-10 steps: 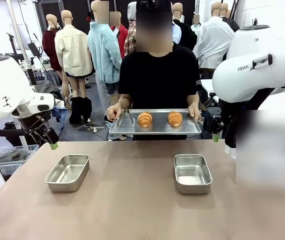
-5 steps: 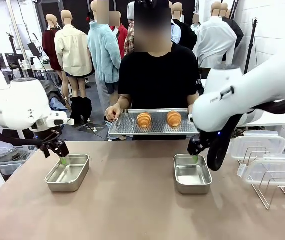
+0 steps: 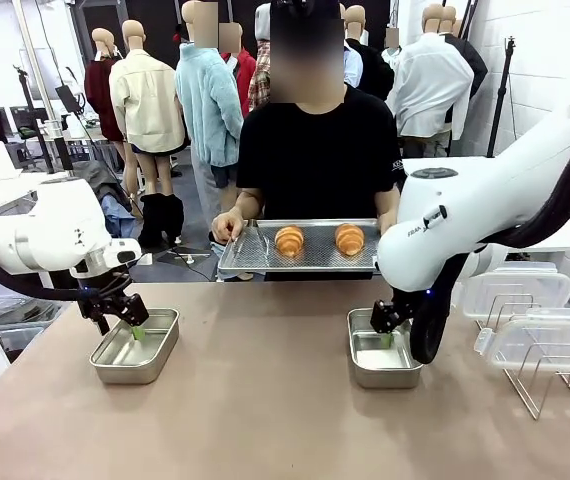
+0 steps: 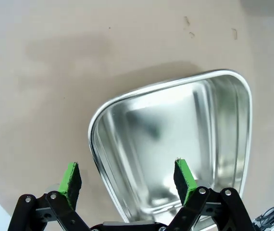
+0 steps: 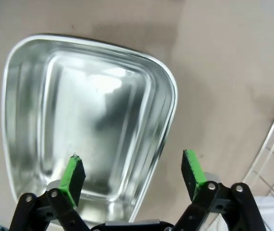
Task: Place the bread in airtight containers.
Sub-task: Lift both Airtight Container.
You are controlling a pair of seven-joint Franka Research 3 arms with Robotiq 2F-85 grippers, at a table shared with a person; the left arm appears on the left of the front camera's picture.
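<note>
- The left gripper (image 3: 130, 322) hangs low over the left steel pan (image 3: 125, 374) near the table's (image 3: 265, 410) left edge. Its jaws are spread wide and hold nothing.
- In the left wrist view, the left gripper (image 4: 127, 177) straddles one long rim of that pan (image 4: 226, 120). One green pad (image 4: 71, 178) is outside, over bare tabletop, and the other is over the pan's empty, shiny inside. I cannot tell whether a pad touches the metal.
- At the far side a person holds a perforated metal tray (image 3: 255, 256) above the table edge, one hand (image 3: 228, 224) at its left end and the other hand (image 3: 388, 222) at its right end.
- The bread lies on that tray: the left croissant roll (image 3: 289, 239) and the right croissant roll (image 3: 350, 238) sit side by side near the middle, apart from each other and from both pans.
- The right steel pan (image 3: 380, 374) sits right of centre, empty, well apart from the left one.
- The right gripper (image 3: 385, 336) dips at that pan's far right corner, its jaws parted and empty.
- In the right wrist view, the right gripper (image 5: 133, 174) straddles the pan's (image 5: 29, 120) rim, with one pad over the interior and one over the table.
- Clear plastic lids (image 3: 517, 290) rest on a wire rack (image 3: 550, 392) at the far right.
</note>
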